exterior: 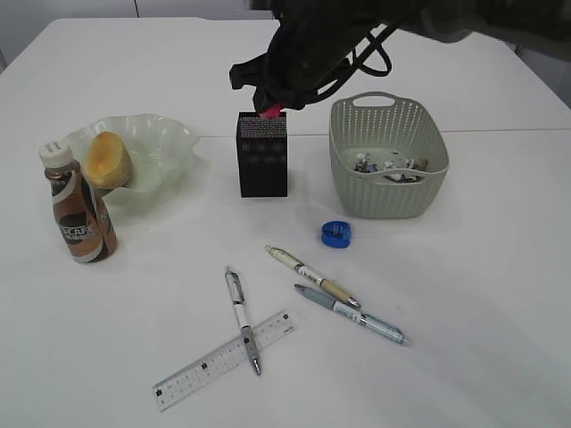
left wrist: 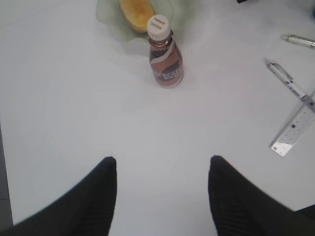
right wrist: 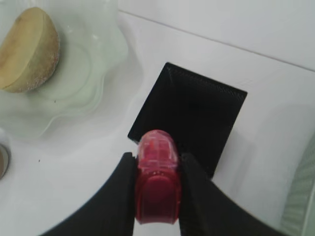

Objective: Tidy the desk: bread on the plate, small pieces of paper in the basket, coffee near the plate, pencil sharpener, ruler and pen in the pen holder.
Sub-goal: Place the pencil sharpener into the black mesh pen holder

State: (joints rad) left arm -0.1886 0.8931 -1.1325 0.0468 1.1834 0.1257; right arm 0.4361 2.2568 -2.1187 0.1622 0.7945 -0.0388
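My right gripper (right wrist: 156, 162) is shut on a red pencil sharpener (right wrist: 156, 182) and holds it just above the open top of the black pen holder (right wrist: 192, 115); the sharpener (exterior: 271, 111) and holder (exterior: 262, 156) also show in the exterior view. Bread (exterior: 107, 159) lies on the pale green plate (exterior: 169, 143). A coffee bottle (exterior: 78, 209) stands beside the plate. A blue sharpener (exterior: 336, 234), three pens (exterior: 243, 316) (exterior: 312, 276) (exterior: 352, 314) and a clear ruler (exterior: 223, 359) lie on the table. My left gripper (left wrist: 162, 162) is open and empty above bare table.
A grey-green basket (exterior: 428, 178) with paper scraps inside (exterior: 388, 167) stands right of the pen holder. In the left wrist view the coffee bottle (left wrist: 165, 54) stands ahead of the jaws, with the ruler (left wrist: 295, 130) at the right edge.
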